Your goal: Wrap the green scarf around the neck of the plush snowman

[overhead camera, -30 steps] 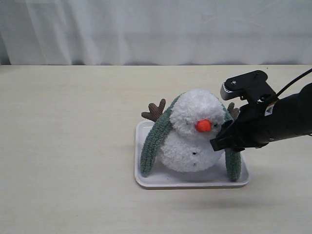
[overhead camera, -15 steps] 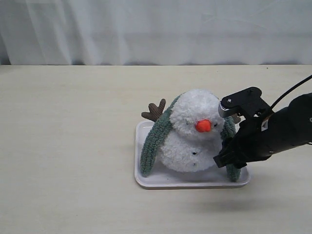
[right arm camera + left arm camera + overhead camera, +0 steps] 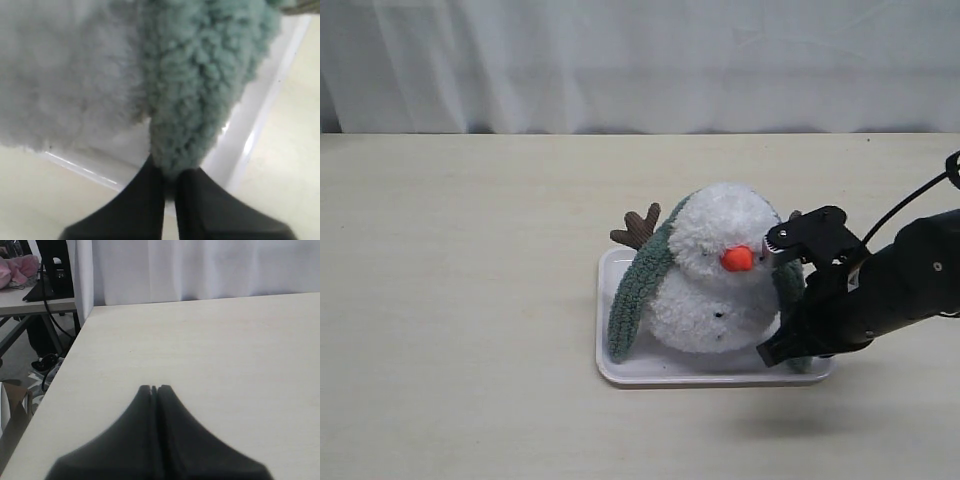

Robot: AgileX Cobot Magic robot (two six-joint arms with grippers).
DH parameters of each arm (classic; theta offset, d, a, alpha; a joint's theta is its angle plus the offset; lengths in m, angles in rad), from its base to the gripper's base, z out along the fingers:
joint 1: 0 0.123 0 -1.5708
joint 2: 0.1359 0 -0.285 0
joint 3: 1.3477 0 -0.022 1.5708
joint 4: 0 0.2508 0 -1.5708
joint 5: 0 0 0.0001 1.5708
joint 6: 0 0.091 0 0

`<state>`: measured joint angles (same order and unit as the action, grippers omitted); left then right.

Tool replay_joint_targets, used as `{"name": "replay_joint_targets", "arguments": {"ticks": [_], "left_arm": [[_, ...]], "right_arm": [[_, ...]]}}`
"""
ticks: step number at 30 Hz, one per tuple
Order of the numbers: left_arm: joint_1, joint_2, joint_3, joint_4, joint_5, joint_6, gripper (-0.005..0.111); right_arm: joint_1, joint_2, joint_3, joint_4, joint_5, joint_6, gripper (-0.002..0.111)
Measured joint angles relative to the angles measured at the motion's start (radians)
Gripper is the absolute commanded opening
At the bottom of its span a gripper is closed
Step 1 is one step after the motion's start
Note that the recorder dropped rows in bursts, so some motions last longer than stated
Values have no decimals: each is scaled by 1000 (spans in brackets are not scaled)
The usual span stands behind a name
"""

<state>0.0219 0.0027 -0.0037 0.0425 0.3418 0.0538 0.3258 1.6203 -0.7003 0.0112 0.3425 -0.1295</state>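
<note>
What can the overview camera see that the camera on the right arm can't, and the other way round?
Only the exterior view shows the whole plush snowman with its orange nose, a brown twig arm, and the far end of the green scarf hanging down its other side. Only the right wrist view shows the right gripper close up, shut on the scarf's tip. Both show white fur, green knit and the white tray.
</note>
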Motion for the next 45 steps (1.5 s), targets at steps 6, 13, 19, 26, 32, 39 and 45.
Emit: {"name": "replay_joint_targets", "arguments": {"ticks": [6, 13, 19, 26, 32, 39, 45], "left_arm": [[0, 0, 0, 0, 0, 0, 0], [0, 0, 0, 0, 0, 0, 0], [0, 0, 0, 0, 0, 0, 0], [0, 0, 0, 0, 0, 0, 0], [0, 0, 0, 0, 0, 0, 0], [0, 0, 0, 0, 0, 0, 0], [0, 0, 0, 0, 0, 0, 0]], "right_arm": [[0, -98, 0, 202, 99, -30, 4], [2, -59, 12, 309, 183, -67, 4], [2, -11, 12, 333, 115, -69, 4], [2, 3, 12, 362, 77, -95, 8], [2, 0, 12, 365, 104, -107, 43], [2, -91, 12, 392, 246, -94, 61], [2, -242, 12, 463, 348, -94, 61]]}}
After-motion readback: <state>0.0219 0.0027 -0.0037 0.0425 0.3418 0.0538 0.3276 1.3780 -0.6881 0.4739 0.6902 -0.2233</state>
